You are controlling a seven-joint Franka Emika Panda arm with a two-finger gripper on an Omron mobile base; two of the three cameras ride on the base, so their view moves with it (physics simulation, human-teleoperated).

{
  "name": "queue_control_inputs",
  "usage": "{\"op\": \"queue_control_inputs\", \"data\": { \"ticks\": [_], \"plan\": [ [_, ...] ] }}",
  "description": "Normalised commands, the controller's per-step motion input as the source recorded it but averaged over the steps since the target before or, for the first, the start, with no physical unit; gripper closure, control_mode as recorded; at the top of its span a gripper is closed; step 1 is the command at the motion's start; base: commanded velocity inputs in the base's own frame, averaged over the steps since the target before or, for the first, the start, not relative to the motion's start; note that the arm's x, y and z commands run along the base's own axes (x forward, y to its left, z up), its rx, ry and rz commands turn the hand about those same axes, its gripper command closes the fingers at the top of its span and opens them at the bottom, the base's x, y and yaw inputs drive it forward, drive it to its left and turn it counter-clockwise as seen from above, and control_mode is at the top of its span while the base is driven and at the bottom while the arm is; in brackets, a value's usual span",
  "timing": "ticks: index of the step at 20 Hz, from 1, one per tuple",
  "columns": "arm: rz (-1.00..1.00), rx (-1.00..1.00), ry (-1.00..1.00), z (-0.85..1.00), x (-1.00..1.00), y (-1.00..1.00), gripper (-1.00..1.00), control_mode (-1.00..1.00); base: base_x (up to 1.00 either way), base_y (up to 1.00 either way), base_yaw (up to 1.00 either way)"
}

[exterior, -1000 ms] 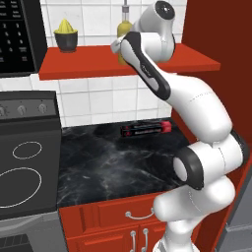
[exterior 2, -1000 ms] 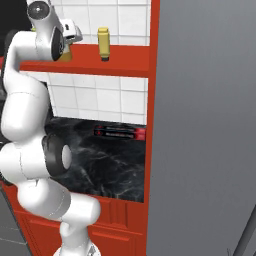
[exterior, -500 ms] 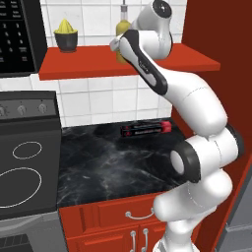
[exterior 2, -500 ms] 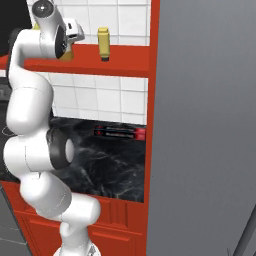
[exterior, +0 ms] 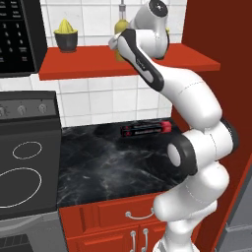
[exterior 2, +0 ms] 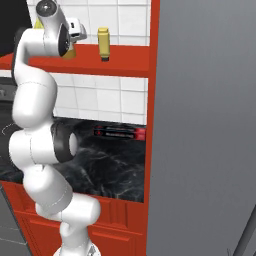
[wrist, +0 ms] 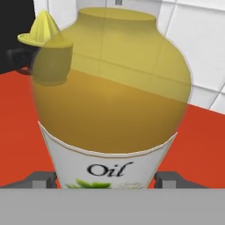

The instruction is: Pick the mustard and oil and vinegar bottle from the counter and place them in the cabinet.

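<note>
The oil and vinegar bottle [wrist: 112, 105], yellow-olive with a white "Oil" label, stands upright between my fingertips [wrist: 44, 179], which press its two sides. My gripper [exterior: 118, 45] is up at the cabinet [exterior: 88, 66], the red shelf on the tiled wall, shut on the bottle [exterior: 120, 27], whose thin neck rises above my hand. My arm hides the bottle's base, so I cannot tell whether it rests on the board. The mustard [exterior 2: 103, 44], short and yellow, stands on the cabinet [exterior 2: 125, 62] to the right of my gripper [exterior 2: 75, 39]. The black marbled counter [exterior: 108, 162] lies below.
A yellow juicer on a dark bowl [exterior: 66, 35] stands at the left of the shelf, behind the bottle in the hand view [wrist: 44, 33]. A red and black flat item [exterior: 146, 129] lies at the back of the counter. The stovetop [exterior: 24, 167] is to the left, a tall red panel [exterior 2: 155, 100] to the right.
My hand has shifted a little deeper over the shelf with the bottle in it, and the elbow has swung slightly. The mustard and juicer stay put.
</note>
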Motion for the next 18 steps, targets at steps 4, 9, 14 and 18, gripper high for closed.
{"op": "queue_control_inputs", "data": {
  "ticks": [4, 9, 14, 18],
  "plan": [
    [-0.02, 0.00, -0.03, -0.42, 0.36, 0.00, 1.00, -1.00, 0.00, 0.00, 0.00],
    [-0.02, 0.00, 0.00, -0.46, 0.30, 0.02, 1.00, -1.00, 0.00, 0.00, 0.00],
    [-0.03, 0.00, 0.00, -0.45, 0.18, 0.01, 1.00, -1.00, 0.00, 0.00, 0.00],
    [-0.03, 0.00, 0.00, -0.42, 0.09, 0.00, 1.00, -1.00, 0.00, 0.00, 0.00]
  ]
}}
